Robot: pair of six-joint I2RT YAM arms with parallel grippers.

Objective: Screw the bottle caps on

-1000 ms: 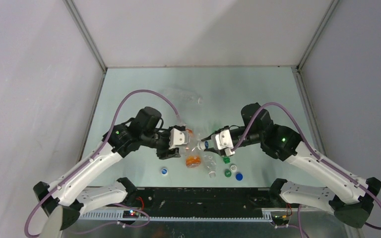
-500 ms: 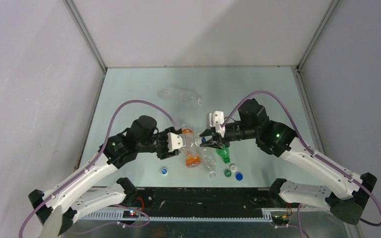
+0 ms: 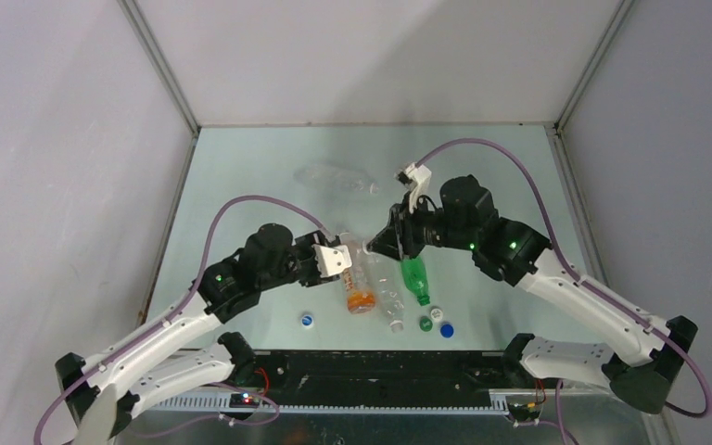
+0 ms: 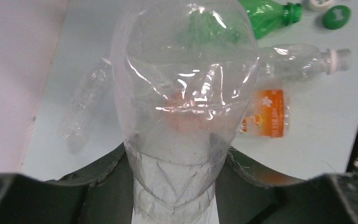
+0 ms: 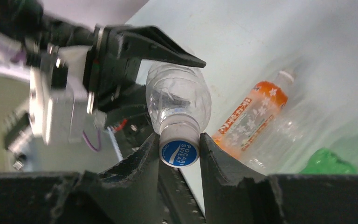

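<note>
My left gripper (image 3: pixel 341 262) is shut on the body of a clear bottle (image 4: pixel 186 93) and holds it above the table, base toward its camera. My right gripper (image 3: pixel 391 245) is shut on the blue-and-white cap (image 5: pixel 179 148), which sits on that bottle's neck (image 5: pixel 179 100). An orange labelled bottle (image 3: pixel 360 295), a green bottle (image 3: pixel 415 278) and a clear bottle (image 3: pixel 389 301) with no cap lie below the grippers. Another clear bottle (image 3: pixel 334 178) lies further back. Loose caps lie near the front: blue-and-white (image 3: pixel 308 321), green (image 3: pixel 425 324), blue (image 3: pixel 447 329), white (image 3: pixel 436 312).
The black front rail (image 3: pixel 380 366) and both arm bases run along the near edge. Grey walls close in the table (image 3: pixel 241 185) on the left, right and back. In the left wrist view the orange bottle (image 4: pixel 263 114) and green bottle (image 4: pixel 265 16) lie behind the held bottle.
My right wrist has turned about the cap, its camera mount swinging from beside the bottle to above it. Both grippers and the held bottle have shifted a little toward the back.
</note>
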